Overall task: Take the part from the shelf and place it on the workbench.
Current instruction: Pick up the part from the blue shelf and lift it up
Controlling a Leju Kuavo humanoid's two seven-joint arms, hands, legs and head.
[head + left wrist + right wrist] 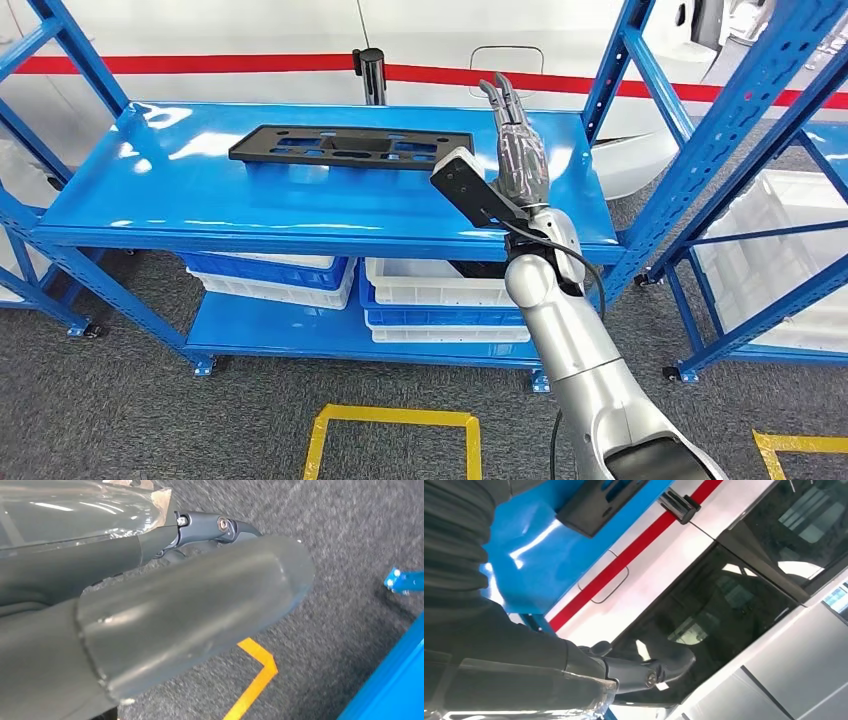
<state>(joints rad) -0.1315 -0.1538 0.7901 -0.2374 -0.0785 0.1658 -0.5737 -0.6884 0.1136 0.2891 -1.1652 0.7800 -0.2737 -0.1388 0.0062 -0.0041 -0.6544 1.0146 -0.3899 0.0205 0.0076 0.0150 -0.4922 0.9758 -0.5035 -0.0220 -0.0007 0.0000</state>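
A flat black plastic part (pixel 350 147) with several cut-outs lies on the top board of the blue shelf (pixel 200 200), toward the back. My right hand (pixel 517 140) is raised over the shelf's right end, fingers straight and apart, holding nothing, a short way right of the part's end. The right wrist view catches a corner of the part (pixel 594 505) on the blue board (pixel 524 555), beyond the right hand (pixel 634 672). My left hand (pixel 190 605) hangs over grey carpet with nothing in it; its fingers are mostly hidden behind the thick thumb.
White and blue bins (pixel 440 290) sit on the shelf's lower board. A second blue rack (pixel 760 150) stands at the right with a white bin (pixel 790 250). A white vehicle is behind a red barrier belt. Yellow floor lines (pixel 395 418) mark the carpet.
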